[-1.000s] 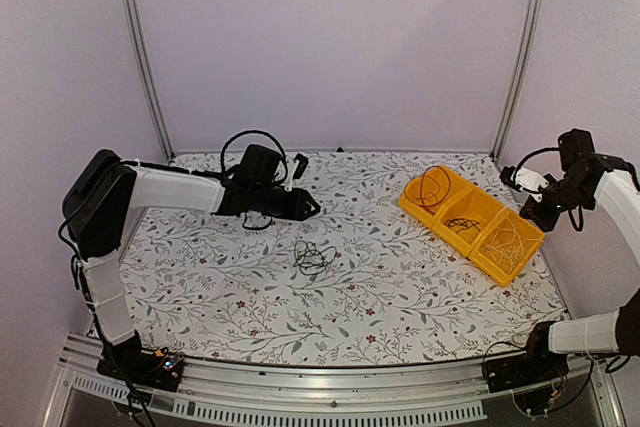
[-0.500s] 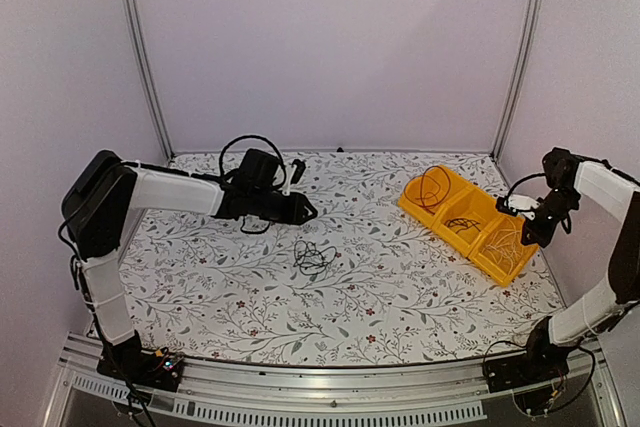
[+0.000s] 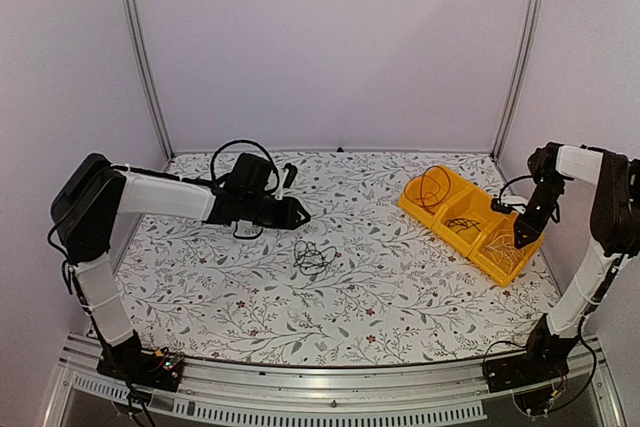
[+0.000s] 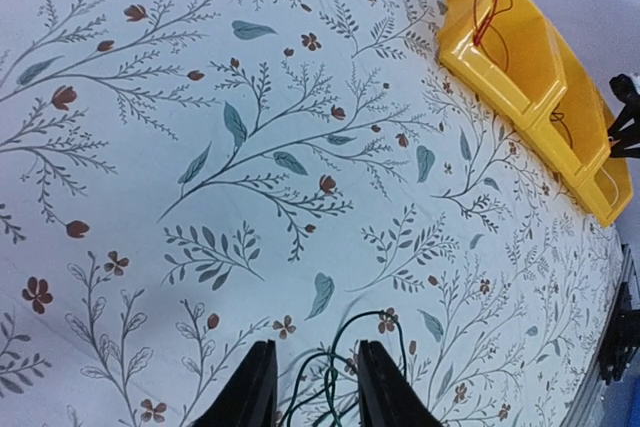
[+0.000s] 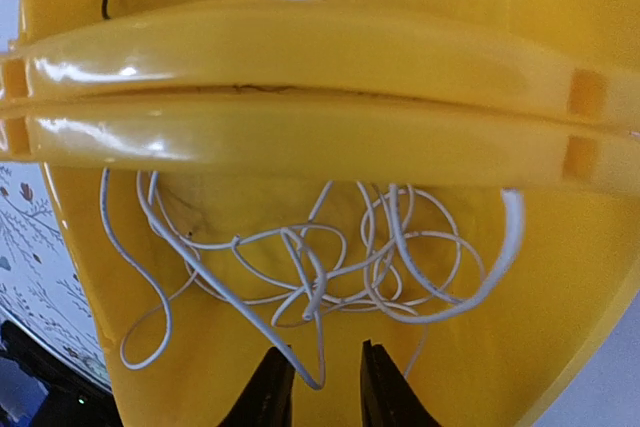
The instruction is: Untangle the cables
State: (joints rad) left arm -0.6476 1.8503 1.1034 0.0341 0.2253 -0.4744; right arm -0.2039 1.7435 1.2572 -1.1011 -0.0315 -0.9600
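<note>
A small clump of dark cables (image 3: 313,257) lies on the floral table mat, mid-table. My left gripper (image 3: 300,213) hovers just behind and left of it, open. In the left wrist view the gripper (image 4: 315,392) has dark green-black wire loops (image 4: 350,342) on the mat between its fingers. My right gripper (image 3: 518,239) is low over the nearest yellow bin compartment. In the right wrist view the gripper (image 5: 325,387) is open, with a loop of the white cables (image 5: 300,267) reaching between the fingertips.
Three joined yellow bins (image 3: 452,198) stand at the right. The far one holds a red-brown wire (image 3: 432,187), the middle one a dark wire (image 3: 462,224). The bins also show in the left wrist view (image 4: 520,67). The cage posts stand at the back corners.
My right arm came down from beside the wall to over the nearest bin. My left gripper drew back slightly to the left. The clump has not moved.
</note>
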